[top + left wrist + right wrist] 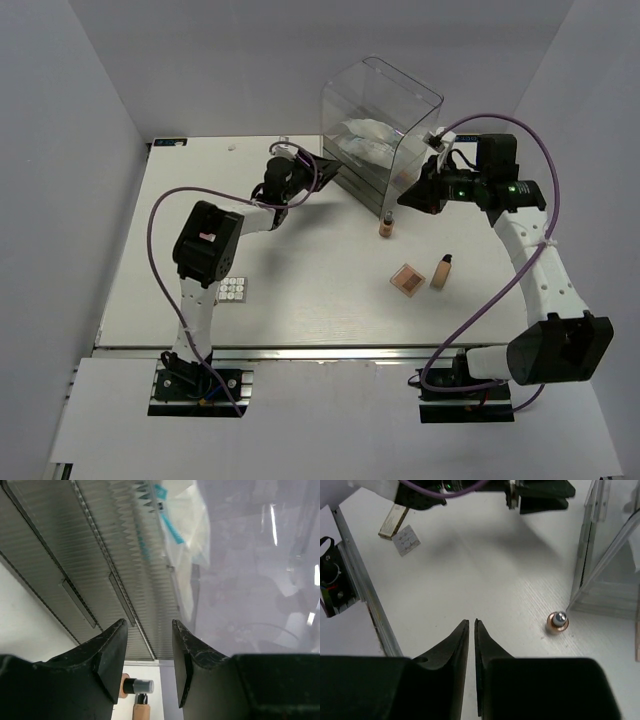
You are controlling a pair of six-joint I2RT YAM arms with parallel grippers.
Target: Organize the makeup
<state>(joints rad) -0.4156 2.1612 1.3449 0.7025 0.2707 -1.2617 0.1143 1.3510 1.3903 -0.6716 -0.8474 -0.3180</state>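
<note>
The white table (300, 290) carries everything, and on its far side stands the tall clear plastic box with grey drawers (400, 110), its drawers stacked in the lower part. The left arm reaches across to the box's left face, where the left gripper (149, 625) hangs just in front of the ribbed drawer fronts; its jaws stand apart with nothing between them. The right arm bends in from the other side, and the right gripper (471, 622) hovers over bare tabletop near the box's front right corner, its fingers drawn together to a thin slit and holding nothing. The white-and-light-blue packets (365, 140) lie in the clear upper compartment of the box, above the drawers. A tan foundation bottle with a dark cap (385, 225) stands upright on the table just in front of the box's near corner, close below the right gripper. A second tan foundation bottle (441, 271) lies on its side farther toward the near edge, right of centre. Just beside it on its left, not touching, lies the flat square peach palette (405, 278). The white grid palette (235, 290) lies flat well apart from the others, on the left half of the table beside the left arm.
</note>
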